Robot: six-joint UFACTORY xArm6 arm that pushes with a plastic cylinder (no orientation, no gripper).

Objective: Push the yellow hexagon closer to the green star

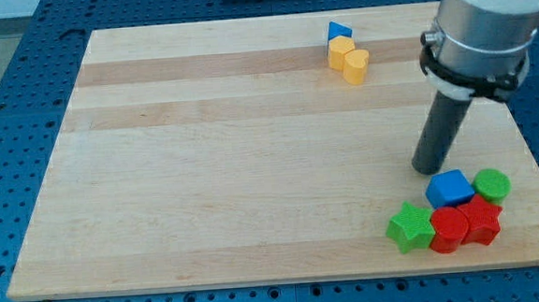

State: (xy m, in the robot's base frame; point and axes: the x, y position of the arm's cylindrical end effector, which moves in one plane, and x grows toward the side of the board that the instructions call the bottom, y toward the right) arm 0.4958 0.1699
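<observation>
Yellow hexagon (pixel 340 52) sits up near the view's top edge of the wooden board (pixel 205 174), a little right of centre. It's a squat block, nearly as wide as it is deep, so I can't call a long axis or a facing on it from here; it lies flat on the board. Touching it on its right and slightly lower is a yellow heart (pixel 357 65), lobes toward the view's top, point toward the view's bottom. Just behind the hexagon, toward the view's top, a blue triangle (pixel 339 31) is pressed against it. Three blocks in one tight knot.

Down in the view's lower right corner, well apart from that knot, is the green star (pixel 410 227), flat on the board, leftmost of a second cluster. A red block (pixel 450 229) touches its right side, shape hard to read, and a red star (pixel 481 219) sits right of that. Above those two, a blue cube-like block (pixel 450 188), and to its right a green cylinder (pixel 492 185) standing upright.

My tip (pixel 430 169) is down at the board just above and left of the blue block, close but I can't tell if it touches. It's a bare rod: nothing to spread or pinch, holding nothing. It's far from the yellow hexagon, on the star's side of the board.

No trays or bins on the board; every block rests directly on the wood
</observation>
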